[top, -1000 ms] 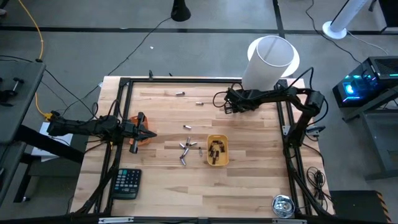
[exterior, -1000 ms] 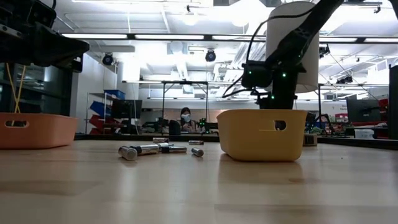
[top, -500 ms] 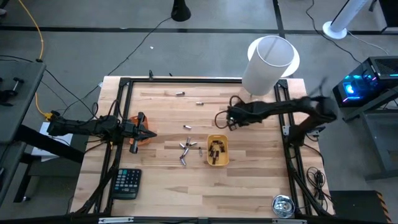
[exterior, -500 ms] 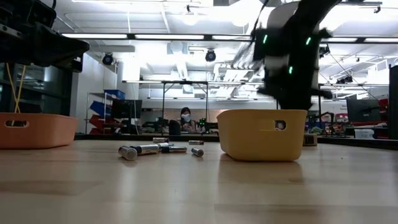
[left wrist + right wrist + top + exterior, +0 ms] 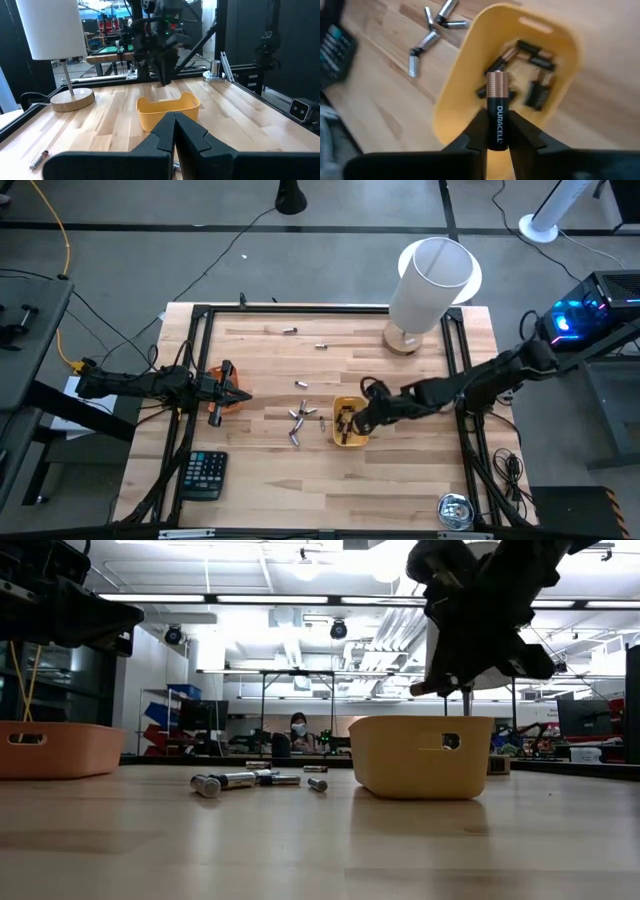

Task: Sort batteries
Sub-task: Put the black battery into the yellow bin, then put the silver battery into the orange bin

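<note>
A black and copper battery (image 5: pixel 497 116) was held lengthwise between the right gripper (image 5: pixel 497 137)'s jaws, which were closed onto its lower half so that the copper end stood clear ahead of them. It was carried directly over the yellow tray (image 5: pixel 465 80), presumably so that it could be dropped among the dark batteries (image 5: pixel 532 75) already lying in the tray just beyond the jaws. In the overhead view the right gripper (image 5: pixel 358 420) was seen at the tray's near edge, with its arm stretched in from the right side of the surface (image 5: pixel 400 470).

Beyond the tray, on the side away from the right arm, a loose cluster of silvery batteries (image 5: pixel 298 420) was left on the bare wood, and two more strays (image 5: pixel 305 338) lay well apart near the far edge. These appeared not yet sorted, and the silvery kind was probably meant for the orange tray (image 5: pixel 228 402).

That orange tray sat close under the left gripper (image 5: pixel 174 131), whose jaws were pressed fully together with nothing between them; the arm seemed to be parked there, waiting. A calculator (image 5: pixel 203 474) and a white lamp (image 5: pixel 430 285) stood at opposite corners, clear of the work. Much of the task was judged to be outstanding.
</note>
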